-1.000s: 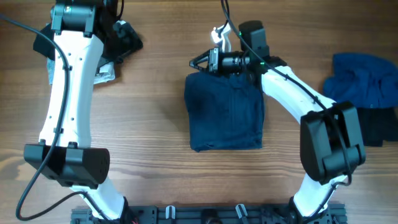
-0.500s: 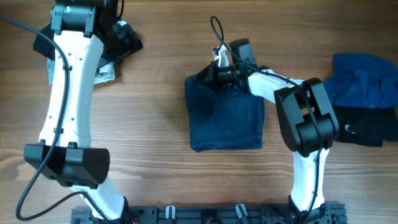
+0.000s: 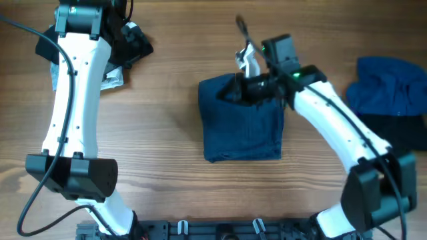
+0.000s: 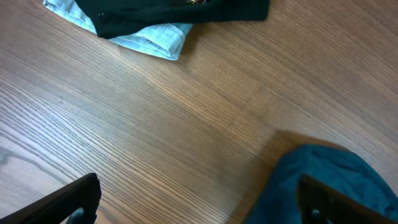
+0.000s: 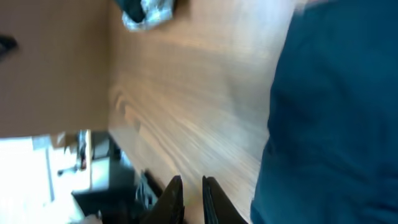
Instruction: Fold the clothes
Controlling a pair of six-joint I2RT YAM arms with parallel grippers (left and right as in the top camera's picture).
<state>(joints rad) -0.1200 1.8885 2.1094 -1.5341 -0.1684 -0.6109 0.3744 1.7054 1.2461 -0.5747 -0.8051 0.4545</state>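
A dark blue garment (image 3: 241,123) lies folded into a rectangle at the table's middle. My right gripper (image 3: 239,89) hovers over its top edge. In the right wrist view its fingers (image 5: 189,199) are almost together with nothing between them, and the blue garment (image 5: 336,112) fills the right side. My left gripper (image 3: 133,41) is at the far left, over a black garment (image 3: 137,47). In the left wrist view its fingers (image 4: 199,205) are wide apart and empty above bare wood, with the blue cloth (image 4: 317,186) at lower right.
A light blue cloth (image 4: 149,37) lies under the black garment (image 4: 180,9) at the back left. A crumpled blue garment (image 3: 390,83) and a black one (image 3: 400,133) are piled at the right edge.
My right gripper has moved down and to the right, from beyond the folded garment's top left corner onto its top edge, and the arm has swung outward. The left arm has not moved.
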